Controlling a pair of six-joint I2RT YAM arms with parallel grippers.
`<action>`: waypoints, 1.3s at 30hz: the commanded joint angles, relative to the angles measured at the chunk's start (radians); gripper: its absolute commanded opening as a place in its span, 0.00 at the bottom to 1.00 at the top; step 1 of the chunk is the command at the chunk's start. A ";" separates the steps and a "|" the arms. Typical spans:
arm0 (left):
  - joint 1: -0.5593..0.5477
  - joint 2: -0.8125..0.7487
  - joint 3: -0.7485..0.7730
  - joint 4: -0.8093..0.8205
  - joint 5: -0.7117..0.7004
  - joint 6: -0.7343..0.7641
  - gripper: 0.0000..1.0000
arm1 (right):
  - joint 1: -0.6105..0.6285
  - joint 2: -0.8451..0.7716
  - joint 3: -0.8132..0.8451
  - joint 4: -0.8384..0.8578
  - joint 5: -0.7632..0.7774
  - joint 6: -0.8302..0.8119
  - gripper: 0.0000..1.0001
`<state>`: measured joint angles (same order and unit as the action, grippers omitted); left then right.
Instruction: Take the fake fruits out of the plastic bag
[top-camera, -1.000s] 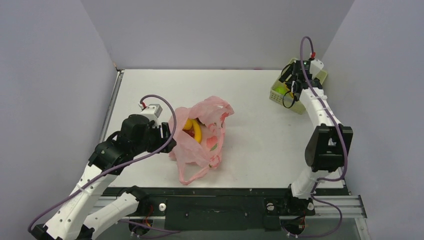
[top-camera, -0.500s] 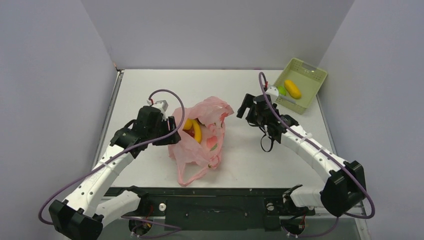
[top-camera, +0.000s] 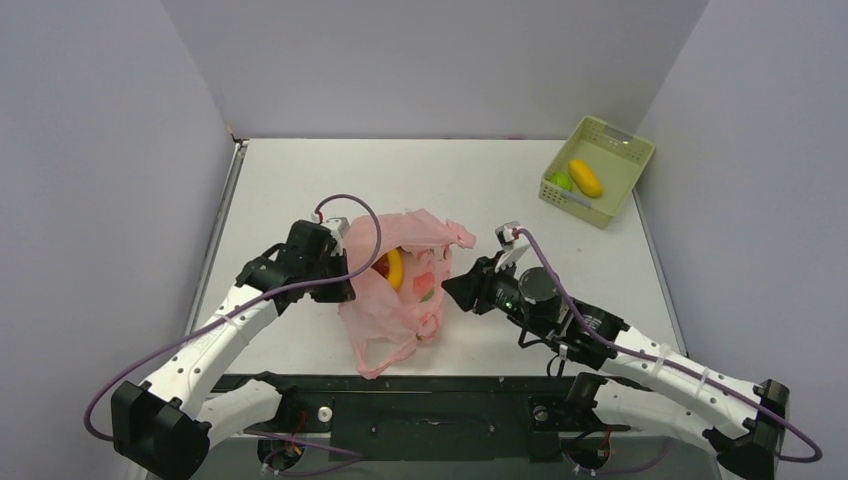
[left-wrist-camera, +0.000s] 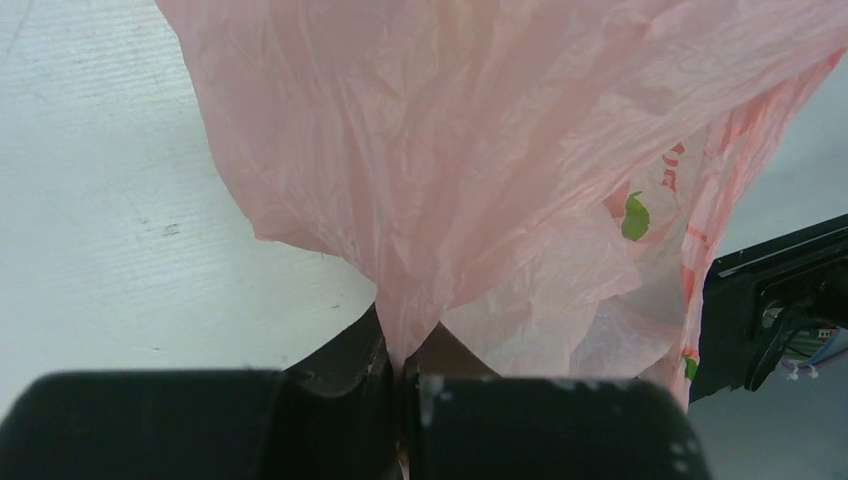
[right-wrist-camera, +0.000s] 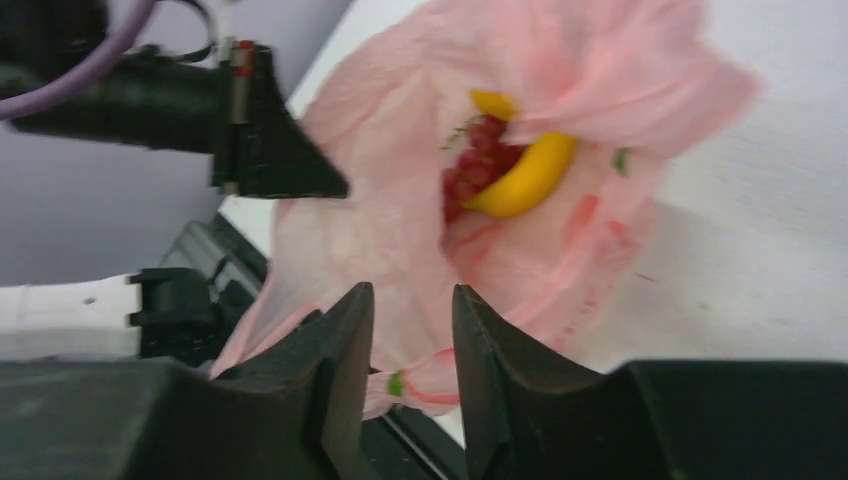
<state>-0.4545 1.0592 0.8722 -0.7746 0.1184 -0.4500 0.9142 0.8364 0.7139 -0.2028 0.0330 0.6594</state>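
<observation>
Right gripper swings in from basket, jaws narrowly apart, empty. Left gripper clamps plastic bag rim. Banana dead ahead of right gripper, inside bag mouth.

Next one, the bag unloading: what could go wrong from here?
1. The left tool pinches only a thin fold of the plastic bag; the film might slip out or tear.
2. The right tool, jaws narrowly apart, sits beside the bag; it may catch film instead of fruit.
3. The banana lies against the grape bunch; pulling one could drag the other.
</observation>
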 joint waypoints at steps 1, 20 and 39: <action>0.008 -0.016 0.087 -0.027 0.026 0.075 0.00 | 0.157 0.006 -0.051 0.344 0.107 -0.052 0.38; 0.009 0.019 0.184 -0.068 0.041 0.103 0.35 | 0.170 0.747 0.201 0.575 -0.010 -0.126 0.40; 0.054 0.079 0.142 -0.018 -0.110 0.194 0.50 | 0.274 0.810 0.081 0.706 0.049 -0.025 0.31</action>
<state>-0.4137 1.1542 1.0008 -0.8349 0.0307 -0.3130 1.1969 1.8122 0.8043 0.5121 0.0044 0.6651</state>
